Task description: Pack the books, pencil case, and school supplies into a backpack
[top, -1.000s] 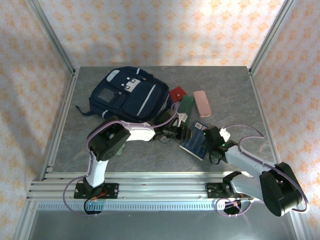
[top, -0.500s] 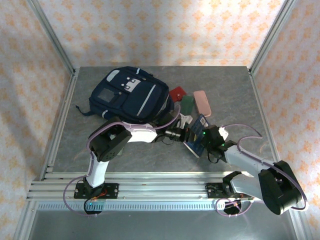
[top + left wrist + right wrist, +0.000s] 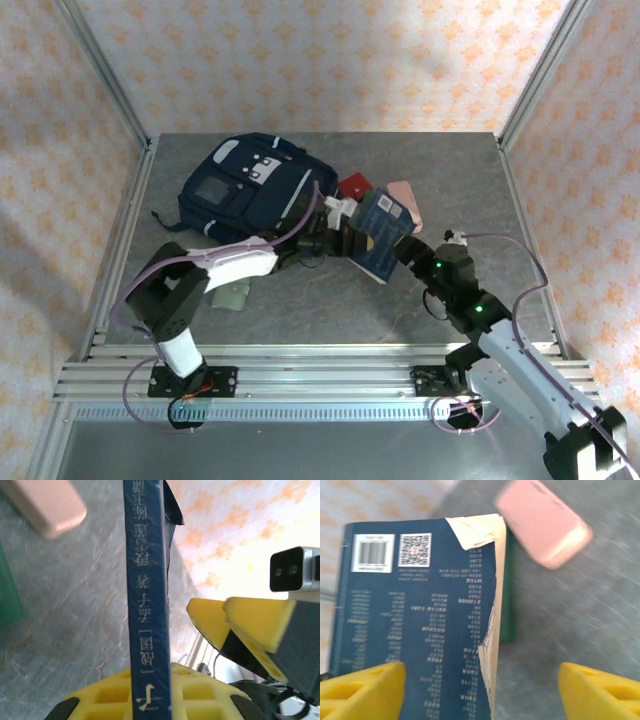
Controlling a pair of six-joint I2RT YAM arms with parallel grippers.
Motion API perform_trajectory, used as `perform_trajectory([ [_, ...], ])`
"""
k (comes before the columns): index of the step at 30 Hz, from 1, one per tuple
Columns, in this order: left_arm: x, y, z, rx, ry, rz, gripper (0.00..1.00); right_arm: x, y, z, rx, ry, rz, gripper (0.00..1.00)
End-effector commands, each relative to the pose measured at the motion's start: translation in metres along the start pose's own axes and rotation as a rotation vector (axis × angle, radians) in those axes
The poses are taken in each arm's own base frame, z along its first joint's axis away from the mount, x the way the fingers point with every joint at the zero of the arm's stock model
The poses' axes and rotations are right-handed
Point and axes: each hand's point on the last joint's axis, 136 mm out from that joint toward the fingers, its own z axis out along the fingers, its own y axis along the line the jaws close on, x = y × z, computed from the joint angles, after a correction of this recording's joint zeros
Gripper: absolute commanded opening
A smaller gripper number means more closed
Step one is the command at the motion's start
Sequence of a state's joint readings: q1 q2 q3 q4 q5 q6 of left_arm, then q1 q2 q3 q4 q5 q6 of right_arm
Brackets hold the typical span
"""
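My left gripper (image 3: 338, 240) is shut on a dark blue book (image 3: 380, 235) and holds it off the table, just right of the navy backpack (image 3: 255, 190). In the left wrist view the book's spine (image 3: 147, 605) stands clamped between the yellow pads (image 3: 210, 695). My right gripper (image 3: 415, 255) is open just behind the book's near corner, its jaws wide apart. The right wrist view shows the book's back cover (image 3: 420, 615), the pink pencil case (image 3: 545, 525) and a slim dark green rectangle (image 3: 507, 610) beyond it. A red square (image 3: 352, 185) lies by the backpack.
A pale green wallet (image 3: 232, 295) lies on the table under the left arm's forearm. The pencil case (image 3: 405, 195) sits right of the book, partly hidden by it. Metal frame posts stand at the table's corners, and bare grey table (image 3: 330, 300) stretches in front.
The right gripper has opened and let go of the book. The left gripper has closed on the book and carried it up toward the backpack. The left arm's elbow has swung left, uncovering the pale green wallet.
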State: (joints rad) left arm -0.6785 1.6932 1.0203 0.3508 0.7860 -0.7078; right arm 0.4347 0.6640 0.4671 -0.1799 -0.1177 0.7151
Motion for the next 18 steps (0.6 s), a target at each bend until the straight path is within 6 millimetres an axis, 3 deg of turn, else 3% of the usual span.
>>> perform_trajectory([
  [1,-0.012,-0.043,-0.022,0.152,-0.032,0.081,0.0,-0.01,0.047,-0.011,-0.187,0.011,-0.081,0.81],
  [5,-0.013,-0.08,-0.043,0.308,-0.046,0.106,0.0,-0.013,0.08,-0.019,-0.337,0.028,-0.098,0.82],
  [8,-0.01,-0.104,-0.059,0.432,-0.06,0.096,0.0,-0.016,0.091,-0.021,-0.391,0.031,-0.077,0.83],
  [12,-0.006,-0.117,-0.07,0.507,-0.059,0.086,0.0,-0.016,0.102,-0.023,-0.471,0.065,-0.065,0.8],
  [14,-0.004,-0.115,-0.07,0.502,-0.051,0.082,0.0,-0.016,0.112,-0.028,-0.534,0.078,-0.074,0.66],
  [16,-0.006,-0.106,-0.068,0.466,-0.056,0.072,0.11,-0.018,0.122,-0.034,-0.578,0.076,-0.098,0.37],
  [18,-0.01,-0.089,-0.065,0.392,-0.07,0.059,0.29,-0.02,0.126,-0.038,-0.59,0.069,-0.143,0.05],
])
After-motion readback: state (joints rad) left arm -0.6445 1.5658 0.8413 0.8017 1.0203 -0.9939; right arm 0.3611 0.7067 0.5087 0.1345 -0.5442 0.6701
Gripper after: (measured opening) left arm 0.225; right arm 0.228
